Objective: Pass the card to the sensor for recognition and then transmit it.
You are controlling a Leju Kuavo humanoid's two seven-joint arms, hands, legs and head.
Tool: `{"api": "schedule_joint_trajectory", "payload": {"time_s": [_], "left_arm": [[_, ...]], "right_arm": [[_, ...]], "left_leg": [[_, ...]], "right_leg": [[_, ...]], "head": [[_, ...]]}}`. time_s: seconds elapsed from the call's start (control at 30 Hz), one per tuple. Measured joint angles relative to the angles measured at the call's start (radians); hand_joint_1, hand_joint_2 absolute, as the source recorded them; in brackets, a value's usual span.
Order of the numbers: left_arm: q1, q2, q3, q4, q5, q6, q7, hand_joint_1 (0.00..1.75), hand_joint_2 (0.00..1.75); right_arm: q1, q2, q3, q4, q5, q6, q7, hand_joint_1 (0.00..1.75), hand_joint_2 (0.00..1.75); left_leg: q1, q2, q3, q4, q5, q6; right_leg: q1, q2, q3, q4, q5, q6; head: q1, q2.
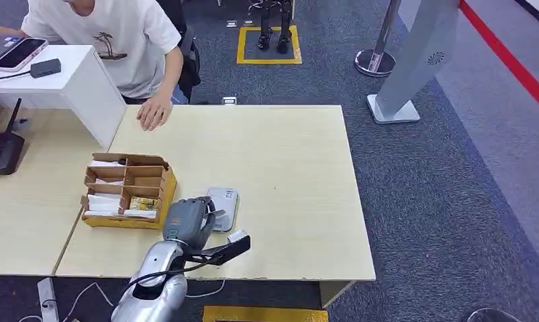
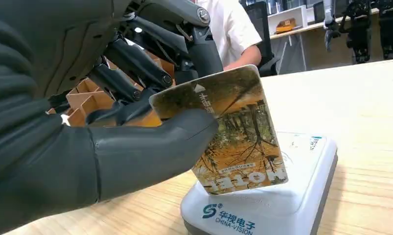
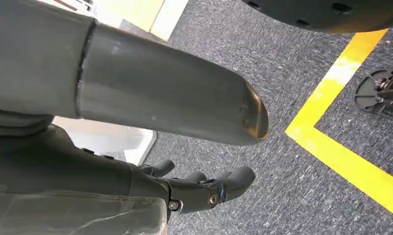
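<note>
Left hand (image 2: 111,117) pinching the card (image 2: 233,132) between thick grey thumb and darker fingers, tilted on edge, lower corner over or just touching the card reader (image 2: 263,205). Right hand (image 3: 204,188) hanging beside the body above the carpet, holding nothing, fingers apart.

Likely trouble: card held steeply rather than flat, so possibly no read at all. Smooth glossy plastic against a smooth rubbery thumb, so liable to slide or twist if pressed down against the reader's top. Could nudge the light reader across the slick worktop (image 1: 280,161) if pushed sideways. Grip covering only one side of the card's face, leaving plenty of free edge for a handover to the person (image 1: 119,40) across the worktop.

Card thin, stiff, round-cornered, printed with an autumn woodland scene. Reader a low white plastic slab, rounded edges, matte top, blue logo. Worktop pale wood-grain laminate. Beside the hand, a cardboard box (image 1: 127,190) with dividers, holding papers and cards
</note>
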Motion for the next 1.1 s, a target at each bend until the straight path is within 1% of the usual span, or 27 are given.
{"api": "schedule_joint_trajectory", "payload": {"time_s": [0.97, 1.03, 1.1], "left_arm": [[0.009, -0.002, 0.000, -0.001, 0.023, 0.003, -0.002, 1.75, 1.75], [0.009, 0.000, 0.006, -0.020, 0.046, 0.014, -0.002, 1.75, 1.75], [0.003, 0.005, 0.019, -0.065, 0.069, 0.014, -0.002, 1.75, 1.75]], "right_arm": [[0.000, 0.000, -0.021, 0.000, 0.000, 0.000, -0.004, 0.00, 0.00], [0.000, 0.000, -0.021, 0.000, 0.000, 0.000, -0.004, 0.00, 0.00], [0.001, 0.000, -0.021, 0.000, 0.000, 0.000, 0.001, 0.00, 0.00]], "left_leg": [[0.000, 0.000, 0.000, 0.000, 0.000, 0.000], [0.000, 0.000, 0.000, 0.000, 0.000, 0.000], [0.000, 0.000, 0.000, 0.000, 0.000, 0.000]], "right_leg": [[0.000, 0.000, 0.000, 0.000, 0.000, 0.000], [0.000, 0.000, 0.000, 0.000, 0.000, 0.000], [0.000, 0.000, 0.000, 0.000, 0.000, 0.000]], "head": [[0.000, 0.000], [0.000, 0.000], [0.000, 0.000]]}}
